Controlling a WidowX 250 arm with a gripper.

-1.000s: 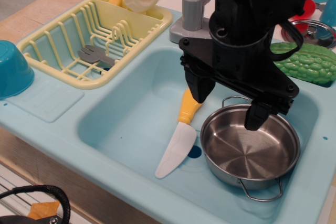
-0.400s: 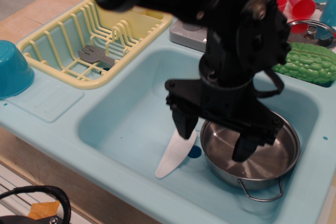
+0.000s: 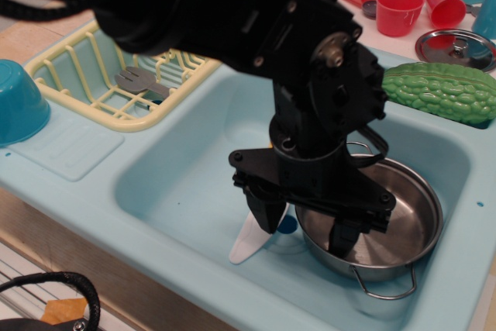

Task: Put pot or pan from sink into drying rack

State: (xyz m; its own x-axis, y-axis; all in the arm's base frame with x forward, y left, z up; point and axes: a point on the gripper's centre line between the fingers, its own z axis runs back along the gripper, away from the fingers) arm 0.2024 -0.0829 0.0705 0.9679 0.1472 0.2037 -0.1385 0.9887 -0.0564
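Sink (image 3: pixel 178 184), a light-blue basin, fills most of the view, and the black robot arm (image 3: pixel 232 21) reaches down into it from the upper left. Beneath the arm the gripper (image 3: pixel 304 226) hangs with its fingers spread apart: one finger (image 3: pixel 263 211) sits outside the pot's left rim, over the sink floor, and the other finger (image 3: pixel 343 236) is down inside the pot. The rim lies between them, and nothing is pinched.

The pot (image 3: pixel 387 226), shallow and shiny steel, rests on the sink floor at the right end of the basin, with a wire loop handle (image 3: pixel 385 289) at its near side. Just left of it a white knife blade (image 3: pixel 249 244) lies on the basin floor, partly hidden by the left finger.

At the upper left, beside the sink, stands the pale-yellow drying rack (image 3: pixel 93 75), with a grey fork (image 3: pixel 139 81) lying in it. A teal bowl (image 3: pixel 19 102) sits at the far left edge. Behind the sink on the right lie a bumpy green toy vegetable (image 3: pixel 442 91), a flat steel lid (image 3: pixel 457 48) and several red cups (image 3: pixel 399 9).
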